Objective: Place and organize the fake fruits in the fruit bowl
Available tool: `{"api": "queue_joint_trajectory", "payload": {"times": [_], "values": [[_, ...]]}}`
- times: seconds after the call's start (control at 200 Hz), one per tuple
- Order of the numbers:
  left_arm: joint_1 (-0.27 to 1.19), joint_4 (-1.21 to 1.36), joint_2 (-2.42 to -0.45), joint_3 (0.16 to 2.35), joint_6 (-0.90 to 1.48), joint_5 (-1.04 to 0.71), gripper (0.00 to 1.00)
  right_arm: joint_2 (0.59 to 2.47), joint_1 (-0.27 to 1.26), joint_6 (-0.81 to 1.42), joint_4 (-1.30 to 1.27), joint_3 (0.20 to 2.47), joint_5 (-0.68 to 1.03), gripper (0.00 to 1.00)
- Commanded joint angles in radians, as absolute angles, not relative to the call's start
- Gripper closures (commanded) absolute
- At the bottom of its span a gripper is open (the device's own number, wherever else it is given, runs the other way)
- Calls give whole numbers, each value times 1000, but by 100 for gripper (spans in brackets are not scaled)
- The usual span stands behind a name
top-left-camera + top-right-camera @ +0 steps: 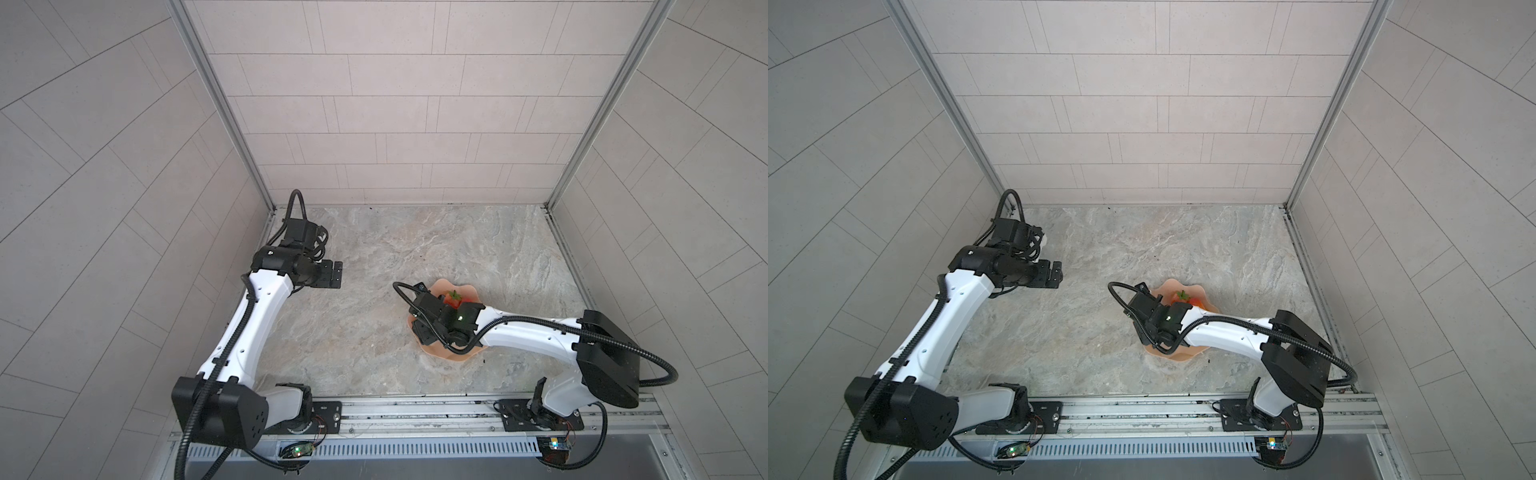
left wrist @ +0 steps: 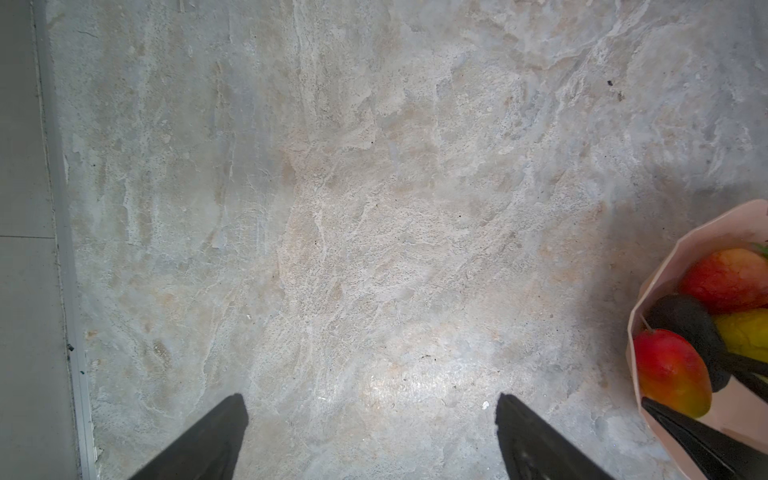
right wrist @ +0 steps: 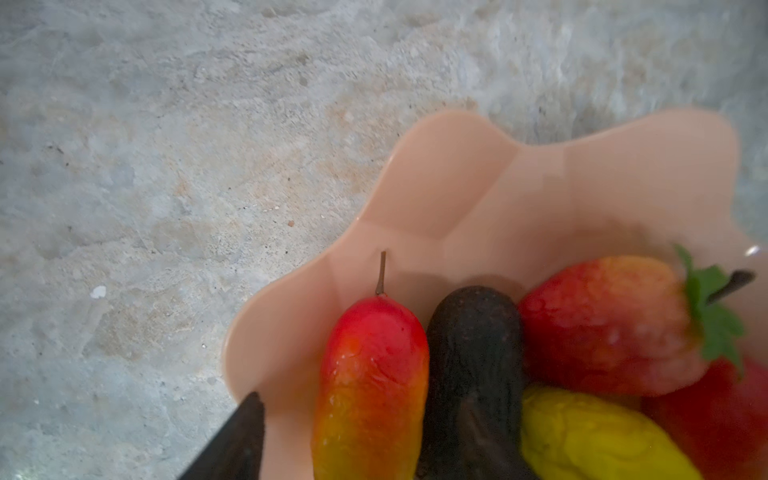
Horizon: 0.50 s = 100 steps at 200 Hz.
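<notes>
Currently right end effector (image 2: 685, 380) is straddling a mango (image 3: 370, 374) in the fruit bowl (image 3: 478, 187), jaws apart; left end effector (image 2: 372, 399) is hovering over tabletop (image 2: 374, 208), jaws apart too.

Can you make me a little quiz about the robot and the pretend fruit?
1. True or false: the left hand is open and holds nothing.
2. In the fruit bowl, what lies between the stemmed mango and the strawberry? A) a banana B) the dark avocado C) an apple
3. Which hand reaches over the bowl?
Key: 1 true; 2 B; 3 the right hand, open around the stemmed mango.
</notes>
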<state>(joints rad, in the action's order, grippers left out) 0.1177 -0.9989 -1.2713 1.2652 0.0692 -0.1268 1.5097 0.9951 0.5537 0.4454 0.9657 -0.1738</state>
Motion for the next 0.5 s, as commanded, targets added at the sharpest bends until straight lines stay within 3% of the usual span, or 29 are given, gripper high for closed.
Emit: {"api": "queue_joint_trajectory", "payload": {"times": [0.0, 0.065, 0.28, 0.41, 0.495], "values": [[111, -1001, -1258, 1258, 54, -126, 0, 1421, 1000, 503, 497, 1002, -210, 9], [112, -1000, -1258, 1258, 54, -129, 0, 1382, 1000, 465, 534, 1020, -240, 1], [112, -1002, -1277, 1285, 47, -167, 0, 1249, 916, 326, 613, 1046, -360, 0], [113, -958, -1276, 1309, 85, -165, 0, 1111, 696, 225, 441, 935, -331, 0], [116, -808, -1205, 1225, 170, -33, 0, 1010, 518, 187, 247, 812, -254, 0]]}}
